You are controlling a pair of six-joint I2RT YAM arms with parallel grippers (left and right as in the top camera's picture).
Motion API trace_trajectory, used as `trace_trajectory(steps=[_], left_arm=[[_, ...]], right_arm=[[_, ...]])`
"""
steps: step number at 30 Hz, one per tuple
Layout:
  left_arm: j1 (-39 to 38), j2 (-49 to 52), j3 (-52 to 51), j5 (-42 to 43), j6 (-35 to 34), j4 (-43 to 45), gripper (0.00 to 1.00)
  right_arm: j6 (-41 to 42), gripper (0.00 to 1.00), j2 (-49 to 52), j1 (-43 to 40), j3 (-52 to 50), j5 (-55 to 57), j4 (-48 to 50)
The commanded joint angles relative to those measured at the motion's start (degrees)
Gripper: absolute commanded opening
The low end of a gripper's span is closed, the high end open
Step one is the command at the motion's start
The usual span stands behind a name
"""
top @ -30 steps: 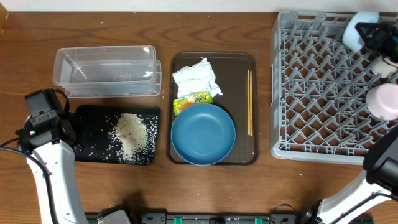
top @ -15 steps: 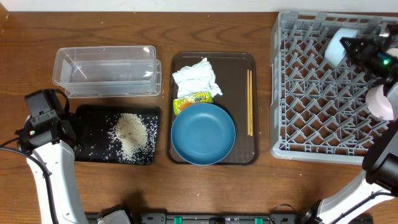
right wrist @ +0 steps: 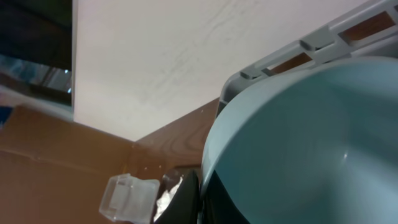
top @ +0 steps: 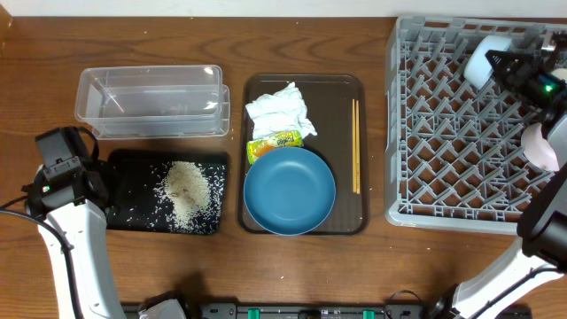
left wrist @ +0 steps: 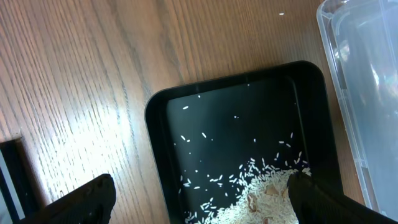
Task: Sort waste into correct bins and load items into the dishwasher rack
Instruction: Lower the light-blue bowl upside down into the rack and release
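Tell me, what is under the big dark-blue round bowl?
The large dark-blue round bowl sits on the dark brown serving tray. A green-and-yellow snack wrapper lies at its rim; whatever is beneath is covered.

Left arm (top: 78, 239): white, comes up from the bottom left edge, with a black end at the left side.
Left gripper (left wrist: 199, 202): points down. Its two black fingers (left wrist: 87, 198) are wide apart and hold nothing.
Right arm (top: 542, 232): comes up from the bottom right corner and reaches far to the top right.
Right gripper (top: 507, 66): points to the left and is closed on the rim of a light-blue bowl (top: 481, 60).
Right fingers: the wrist view shows two dark fingers (right wrist: 198, 190), with the bowl's edge between them.
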Motion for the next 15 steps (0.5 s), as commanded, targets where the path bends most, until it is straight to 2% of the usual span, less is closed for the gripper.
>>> trace_trajectory(steps=[1, 6, 15], left_arm=[[0.3, 0.0, 1.0, -0.3, -0.5, 0.0, 0.91], [0.3, 0.0, 1.0, -0.3, -0.5, 0.0, 0.91], [0.3, 0.0, 1.0, -0.3, -0.5, 0.0, 0.91]], right_arm=[[1.8, 0.02, 2.9, 0.1, -0.3, -4.4, 2.7], [10.6, 0.01, 6.3, -0.2, -0.3, -6.2, 13.2], [14.8, 0.01, 6.1, -4.0, -0.3, -7.8, 13.2]])
